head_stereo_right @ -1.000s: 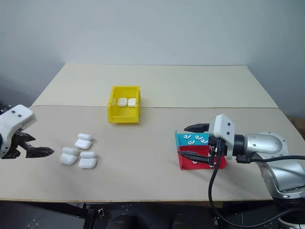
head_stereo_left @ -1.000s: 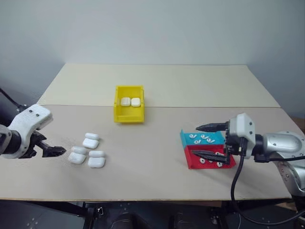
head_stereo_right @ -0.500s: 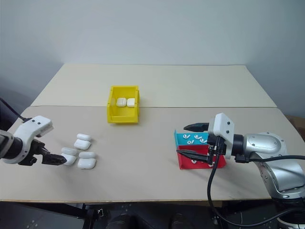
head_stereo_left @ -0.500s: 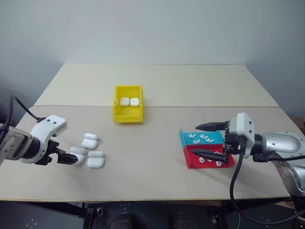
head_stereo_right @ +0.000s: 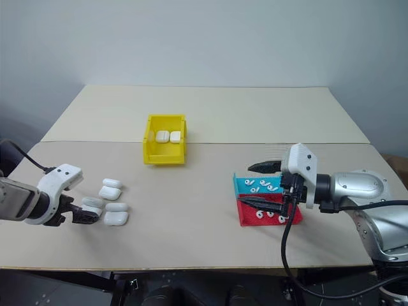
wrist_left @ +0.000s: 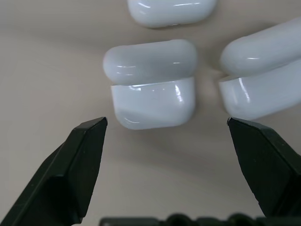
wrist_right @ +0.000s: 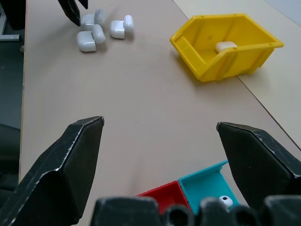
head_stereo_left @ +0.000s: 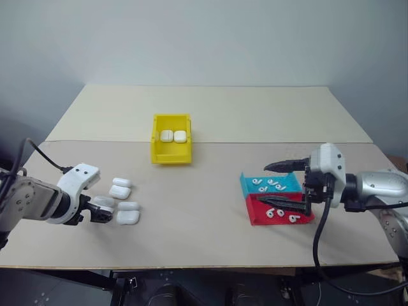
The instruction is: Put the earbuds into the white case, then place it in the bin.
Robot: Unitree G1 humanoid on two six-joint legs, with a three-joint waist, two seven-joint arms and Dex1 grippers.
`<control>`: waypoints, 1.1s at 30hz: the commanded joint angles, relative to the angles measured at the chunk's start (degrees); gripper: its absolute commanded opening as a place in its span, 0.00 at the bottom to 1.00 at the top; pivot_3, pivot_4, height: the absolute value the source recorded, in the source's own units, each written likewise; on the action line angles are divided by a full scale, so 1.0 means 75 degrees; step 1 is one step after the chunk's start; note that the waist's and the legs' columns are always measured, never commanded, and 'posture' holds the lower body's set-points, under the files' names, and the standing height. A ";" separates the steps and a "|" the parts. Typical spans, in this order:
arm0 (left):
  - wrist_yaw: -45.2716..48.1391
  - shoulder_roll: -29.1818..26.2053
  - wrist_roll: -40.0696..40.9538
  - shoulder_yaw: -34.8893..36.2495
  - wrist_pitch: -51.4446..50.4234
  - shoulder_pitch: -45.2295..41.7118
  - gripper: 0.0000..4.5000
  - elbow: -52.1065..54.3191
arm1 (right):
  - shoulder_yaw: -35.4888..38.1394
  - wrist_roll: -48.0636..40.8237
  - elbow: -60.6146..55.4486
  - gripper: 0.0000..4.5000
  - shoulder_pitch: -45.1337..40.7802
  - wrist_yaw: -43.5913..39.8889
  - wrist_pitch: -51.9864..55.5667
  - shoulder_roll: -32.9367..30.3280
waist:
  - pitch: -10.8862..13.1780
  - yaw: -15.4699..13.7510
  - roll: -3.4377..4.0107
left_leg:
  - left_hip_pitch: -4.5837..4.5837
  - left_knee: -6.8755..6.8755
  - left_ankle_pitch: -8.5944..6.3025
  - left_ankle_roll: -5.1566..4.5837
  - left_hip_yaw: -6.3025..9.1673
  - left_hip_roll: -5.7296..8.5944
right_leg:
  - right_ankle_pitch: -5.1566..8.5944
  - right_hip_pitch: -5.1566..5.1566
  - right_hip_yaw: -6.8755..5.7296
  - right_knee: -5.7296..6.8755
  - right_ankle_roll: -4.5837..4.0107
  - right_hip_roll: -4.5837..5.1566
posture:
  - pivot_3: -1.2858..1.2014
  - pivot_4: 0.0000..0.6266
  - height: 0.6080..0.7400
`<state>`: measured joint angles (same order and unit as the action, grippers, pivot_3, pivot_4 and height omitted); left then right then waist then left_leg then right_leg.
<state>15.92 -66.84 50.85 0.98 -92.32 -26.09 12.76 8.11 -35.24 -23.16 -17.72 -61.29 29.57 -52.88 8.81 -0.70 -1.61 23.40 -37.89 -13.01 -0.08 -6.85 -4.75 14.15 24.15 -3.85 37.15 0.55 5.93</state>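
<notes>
Three cases: I count three closed white cases [head_stereo_left: 119,199] clustered on the near left of the surface [head_stereo_left: 204,229], all lying flat and close together.
Targeted case: the near-left white case [wrist_left: 151,84] of the cluster sits in line with the gap of my left jaws, lid shut; I see no contact with it.
Left gripper [wrist_left: 167,129]: angled down over the near-left of the cluster, jaws wide open and holding nothing.
Earbuds: several tiny white earbuds [head_stereo_left: 271,185] lie in the teal tray [head_stereo_left: 247,186], and more lie in the red tray [head_stereo_left: 255,213] just in front of it, on the right of the surface.
Right gripper [head_stereo_left: 280,185]: hovering above the two trays, pointing left, jaws spread wide, empty.
Bin: the yellow bin [head_stereo_left: 172,153] stands mid-surface toward the far side, well apart from both the cases and the trays.
Bin contents: two white cases [head_stereo_left: 173,136] rest side by side inside it.
</notes>
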 commanded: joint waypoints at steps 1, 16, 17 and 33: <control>-0.0561 0.0223 0.0119 -0.0113 -0.0024 -0.0217 0.99 -0.0189 | 0.0290 -0.0241 -0.0239 1.00 -0.0093 -0.0034 0.0084 -0.0104 | 0.0000 -0.0002 -0.0001 | 0.0000 0.0000 0.0000 0.0000 0.0000 0.0002 | 0.0000 0.0000 0.0000 0.0000 0.0001 0.0002 | 0.52 0.24 1.00; -0.0850 0.0200 0.0403 -0.1307 -0.0024 -0.1231 0.99 -0.1134 | 0.0533 -0.0306 -0.0548 1.00 0.0247 0.0114 0.0198 -0.0163 | 0.0000 -0.0005 -0.0004 | -0.0001 -0.0002 0.0001 0.0002 0.0002 0.0005 | -0.0001 -0.0003 -0.0003 0.0001 0.0001 0.0005 | 0.52 0.24 1.00; -0.0870 0.0224 0.0380 -0.1389 -0.0024 -0.1286 0.99 -0.1190 | 0.0534 -0.0305 -0.0558 1.00 0.0266 0.0128 0.0194 -0.0154 | -0.0001 -0.0005 -0.0005 | -0.0001 -0.0002 0.0001 0.0002 0.0001 0.0005 | -0.0001 -0.0003 -0.0002 0.0001 0.0002 0.0005 | 0.52 0.24 1.00; -0.0990 0.0184 0.0151 -0.1534 -0.0024 -0.1343 0.62 -0.1023 | 0.0544 -0.0293 -0.0677 1.00 0.0447 0.0277 0.0143 -0.0114 | -0.0001 0.0002 -0.0004 | -0.0015 -0.0002 0.0003 0.0003 0.0004 0.0007 | -0.0001 -0.0013 -0.0002 0.0006 0.0002 0.0007 | 0.52 0.24 1.00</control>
<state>9.61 -64.07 53.62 -12.12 -92.33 -36.87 4.21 10.11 -36.46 -26.76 -14.28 -59.51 30.68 -53.47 8.80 -0.68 -1.64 23.29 -37.90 -12.99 -0.06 -6.82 -4.70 14.14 24.06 -3.86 37.20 0.57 5.99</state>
